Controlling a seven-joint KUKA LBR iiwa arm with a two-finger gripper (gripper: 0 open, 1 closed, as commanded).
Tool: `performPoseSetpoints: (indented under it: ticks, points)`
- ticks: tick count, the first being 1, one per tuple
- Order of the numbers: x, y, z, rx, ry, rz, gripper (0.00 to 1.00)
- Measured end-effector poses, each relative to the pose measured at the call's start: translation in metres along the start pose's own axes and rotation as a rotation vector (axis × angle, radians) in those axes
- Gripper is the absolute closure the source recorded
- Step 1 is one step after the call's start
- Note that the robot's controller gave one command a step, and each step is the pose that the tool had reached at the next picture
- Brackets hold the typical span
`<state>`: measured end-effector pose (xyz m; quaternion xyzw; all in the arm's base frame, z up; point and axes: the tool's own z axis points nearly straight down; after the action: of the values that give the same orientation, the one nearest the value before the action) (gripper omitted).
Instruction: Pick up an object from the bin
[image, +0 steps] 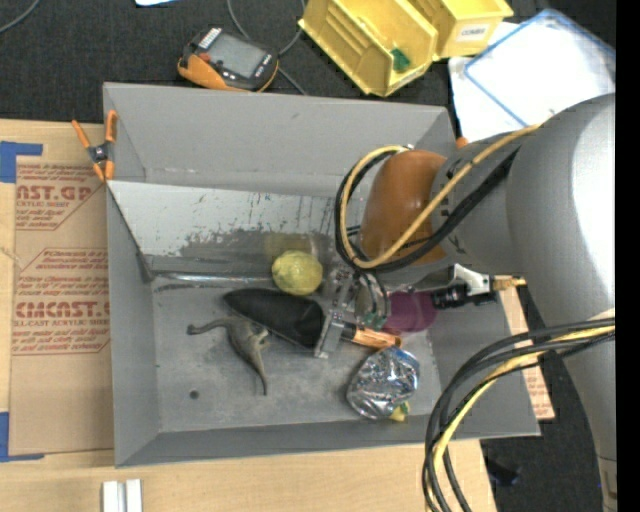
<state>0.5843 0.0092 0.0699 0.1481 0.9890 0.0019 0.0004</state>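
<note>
Gripper (337, 318) sits low in the grey metal bin (135, 400), at the right end of a black wedge-shaped object (275, 312) mid-bin. Whether it is spread or pinching cannot be told. A round yellow ball (296, 272) lies just behind

Grey bin (135, 380), its floor scuffed and speckled. There's the pale yellow ball (297, 272) at eleven o'clock of the silvery gripper (338, 318). Glossy black wedge (280, 315) at nine, drab grey-green dinosaur (245, 345) at eight. Crinkled silver foil (383, 383) with a yellow spot at five, purple thing (412, 312) at three.
</note>
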Motion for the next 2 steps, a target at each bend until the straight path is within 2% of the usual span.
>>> performPoseSetpoints:
  ticks: [1, 2]
  points:
    - [-0.0070, -0.0324, -0.0006, 0.001, -0.004, -0.449, 1.00]
    - [-0.0072, -0.0339, -0.0007, 0.002, -0.004, -0.448, 1.00]
